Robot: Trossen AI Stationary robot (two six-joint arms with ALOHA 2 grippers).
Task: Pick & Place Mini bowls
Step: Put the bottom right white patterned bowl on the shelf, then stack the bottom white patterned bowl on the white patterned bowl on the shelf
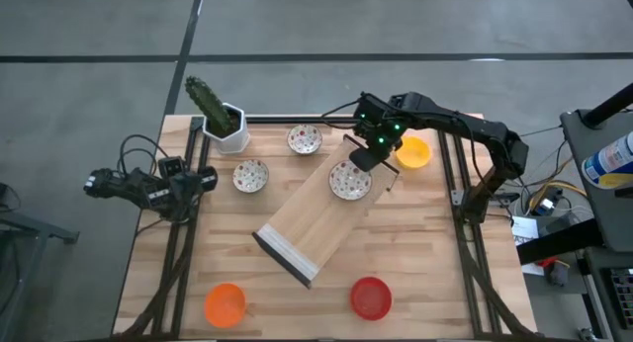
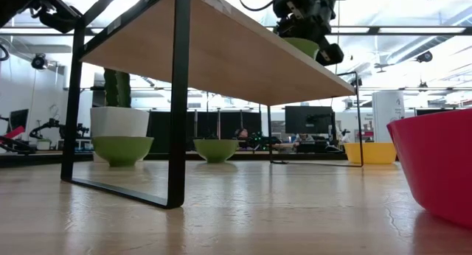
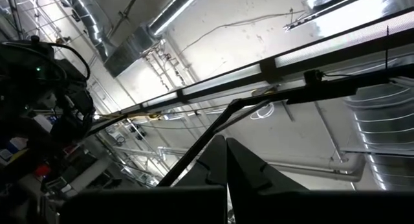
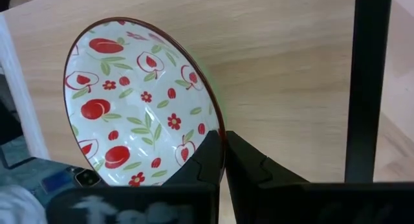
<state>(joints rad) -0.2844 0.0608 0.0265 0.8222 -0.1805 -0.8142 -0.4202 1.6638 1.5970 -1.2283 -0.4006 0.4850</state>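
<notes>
A white mini bowl with a red fruit pattern (image 1: 349,180) is on the top of a wooden shelf (image 1: 307,223) that stands slantwise in the table's middle. My right gripper (image 1: 368,156) is shut on this bowl's far rim; the low view shows the gripper (image 2: 306,23) above the bowl's green underside (image 2: 304,46). Two more patterned bowls (image 1: 305,139) (image 1: 251,175) rest on the table left of the shelf. A yellow bowl (image 1: 413,151) is at the far right, an orange bowl (image 1: 225,303) at the near left and a red bowl (image 1: 371,297) in the near middle. My left gripper (image 1: 99,183) is shut, above the table's left side. My right gripper pinches the patterned bowl's rim (image 4: 222,134) between its two fingers, one finger (image 4: 206,160) inside the bowl and one (image 4: 246,160) outside. The fingers come from above on the bowl's far right side. The bowl is at the shelf top; whether it rests there I cannot tell.
A white pot with a green cactus (image 1: 226,125) stands at the table's far left. The shelf's black metal legs (image 2: 177,100) reach the table. The yellow bowl lies close beside the right arm. Bare wood shows between the shelf and the right edge.
</notes>
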